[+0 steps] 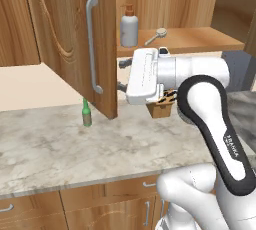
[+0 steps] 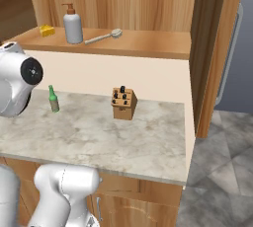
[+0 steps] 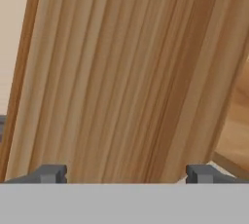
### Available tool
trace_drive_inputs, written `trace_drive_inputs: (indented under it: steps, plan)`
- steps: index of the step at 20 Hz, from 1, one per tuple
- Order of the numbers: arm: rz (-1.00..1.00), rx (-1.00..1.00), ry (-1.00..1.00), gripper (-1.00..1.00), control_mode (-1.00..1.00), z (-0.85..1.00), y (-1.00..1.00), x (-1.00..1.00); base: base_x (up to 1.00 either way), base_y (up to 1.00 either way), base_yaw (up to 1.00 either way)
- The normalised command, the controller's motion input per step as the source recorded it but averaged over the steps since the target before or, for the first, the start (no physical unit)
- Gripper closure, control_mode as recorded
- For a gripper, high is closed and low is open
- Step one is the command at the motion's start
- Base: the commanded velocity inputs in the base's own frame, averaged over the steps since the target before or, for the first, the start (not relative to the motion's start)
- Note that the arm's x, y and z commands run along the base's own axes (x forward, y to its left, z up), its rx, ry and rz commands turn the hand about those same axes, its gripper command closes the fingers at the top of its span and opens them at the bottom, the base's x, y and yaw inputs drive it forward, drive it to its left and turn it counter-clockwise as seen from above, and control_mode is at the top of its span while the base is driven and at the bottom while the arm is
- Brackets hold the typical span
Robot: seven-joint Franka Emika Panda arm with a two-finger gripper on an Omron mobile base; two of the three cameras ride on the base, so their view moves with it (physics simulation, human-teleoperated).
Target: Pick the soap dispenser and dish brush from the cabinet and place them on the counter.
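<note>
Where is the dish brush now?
The dish brush lies on the cabinet shelf, just right of the soap dispenser in the right base view.

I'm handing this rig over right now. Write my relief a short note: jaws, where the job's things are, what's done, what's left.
Gripper: jaws open, holding nothing, facing the inner side of the open wooden cabinet door.
Pale grey-white soap dispenser with orange-brown pump: upright on the wooden cabinet shelf.
Grey-handled dish brush with round pale head: lying on the same shelf, just right of the dispenser.
Done: cabinet door is open.
Left: both items must still go down to the beige marbled stone counter. A slim green bottle and a wooden knife block already stand there.
</note>
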Motion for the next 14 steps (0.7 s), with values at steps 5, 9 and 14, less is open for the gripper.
trace_drive_inputs:
  steps: [5,9,14]
  plan:
    - [0.03,-0.07,-0.05,-1.00,-1.00,-0.14,0.69,-0.22,0.00,0.00,0.00]
    - [0.00,-0.05,-0.05,-1.00,-1.00,-0.08,0.67,-0.09,0.00,0.00,0.00]
    - [0.00,-0.04,-0.04,-1.00,-1.00,-0.06,0.61,-0.01,0.00,0.00,0.00]
